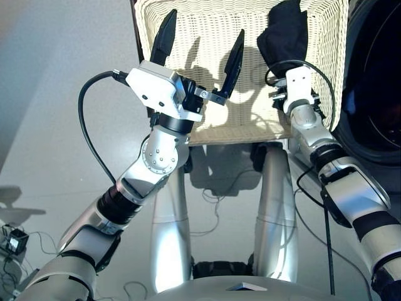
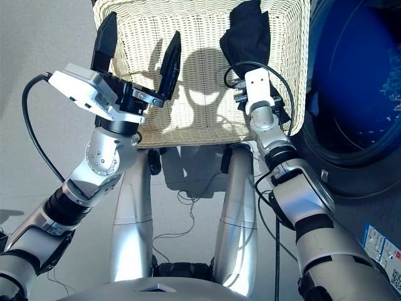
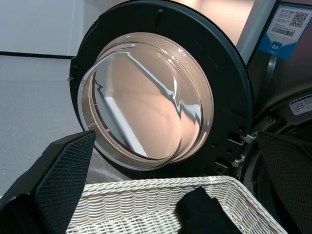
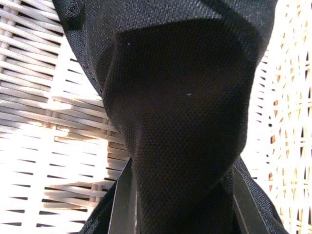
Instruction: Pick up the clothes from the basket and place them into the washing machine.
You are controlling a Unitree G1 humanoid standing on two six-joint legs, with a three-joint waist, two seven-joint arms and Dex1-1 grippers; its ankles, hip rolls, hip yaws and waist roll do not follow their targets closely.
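Note:
The cream-white wicker basket [image 1: 207,119] stands in front of me. A black garment [image 1: 285,31] from the clothes is bunched at its far right corner. My right gripper [image 1: 283,61] reaches into that corner and is shut on the black garment [image 4: 185,112], which fills the space between its fingers. My left gripper [image 1: 199,50] hovers open and empty over the basket's left half, fingers [image 1: 164,36] spread wide. The washing machine [image 2: 357,94] stands just right of the basket, its drum open and its glass porthole door [image 3: 146,97] swung out behind the basket.
A black cable [image 1: 88,132] loops out from my left wrist. Thin wires [image 1: 213,194] trail on the grey floor under the basket's near edge. A blue sticker [image 3: 287,24] is on the machine's front panel. A printed label [image 2: 379,248] is on the machine at lower right.

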